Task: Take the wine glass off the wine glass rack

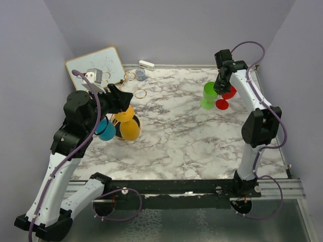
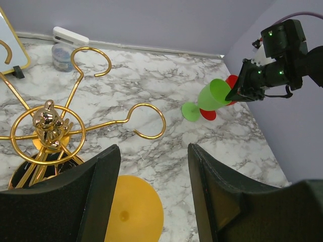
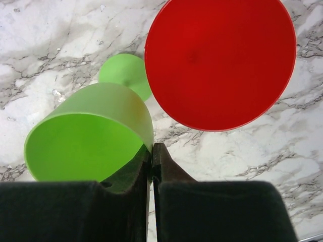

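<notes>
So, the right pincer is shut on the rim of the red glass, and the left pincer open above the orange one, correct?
No: the right pincer is shut on the rim of the green glass, not the red glass, as the right wrist view shows. The left pincer is open above the orange glass.

Gold wine glass rack [image 2: 48, 128], orange glass [image 2: 133, 212], green glass [image 3: 111, 101], red glass [image 3: 219, 60], perhaps teal glass [image 1: 107, 130], grey-veined white marble table [image 1: 176, 131].

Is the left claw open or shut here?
Open. The left claw's fingers stand wide apart in its wrist view, gripping nothing; the table and an orange glass show through the gap.
</notes>
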`<action>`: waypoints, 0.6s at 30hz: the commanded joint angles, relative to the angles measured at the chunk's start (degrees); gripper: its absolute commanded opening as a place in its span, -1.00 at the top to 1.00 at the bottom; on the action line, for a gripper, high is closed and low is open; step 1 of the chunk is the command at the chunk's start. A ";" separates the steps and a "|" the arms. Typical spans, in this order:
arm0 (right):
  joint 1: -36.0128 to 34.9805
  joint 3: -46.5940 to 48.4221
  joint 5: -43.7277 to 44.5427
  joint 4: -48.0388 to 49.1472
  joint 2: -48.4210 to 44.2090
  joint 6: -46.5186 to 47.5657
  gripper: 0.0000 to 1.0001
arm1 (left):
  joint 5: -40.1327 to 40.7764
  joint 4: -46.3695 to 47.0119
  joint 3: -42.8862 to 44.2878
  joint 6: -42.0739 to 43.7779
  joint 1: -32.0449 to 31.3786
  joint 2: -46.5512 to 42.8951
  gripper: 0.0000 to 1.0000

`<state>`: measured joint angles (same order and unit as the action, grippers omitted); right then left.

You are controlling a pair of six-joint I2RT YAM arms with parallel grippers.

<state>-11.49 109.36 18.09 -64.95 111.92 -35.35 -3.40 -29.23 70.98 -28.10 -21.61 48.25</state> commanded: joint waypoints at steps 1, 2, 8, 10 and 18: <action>0.41 0.11 1.53 0.64 1.15 -0.81 0.84 | 1.03 -0.32 -0.64 0.33 0.03 -0.45 -0.17; 0.41 0.07 1.58 0.81 1.05 -0.85 0.73 | 0.96 -0.26 -0.71 0.32 0.07 -0.39 -0.17; 0.41 0.41 0.24 1.90 -1.23 -0.16 0.09 | 1.02 0.10 -1.05 -0.09 0.06 -0.56 -0.17; 0.41 0.56 -0.04 2.17 -2.75 -0.04 0.02 | 1.02 0.15 -1.11 -0.25 0.07 -0.54 -0.17; 0.01 -4.88 -15.83 12.03 -16.58 5.01 -0.33 | 2.26 0.80 -2.56 -0.70 0.07 -1.57 -0.17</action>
<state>-11.51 108.12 14.59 -62.13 106.56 -33.80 -3.27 -29.23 69.47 -28.23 -21.61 48.01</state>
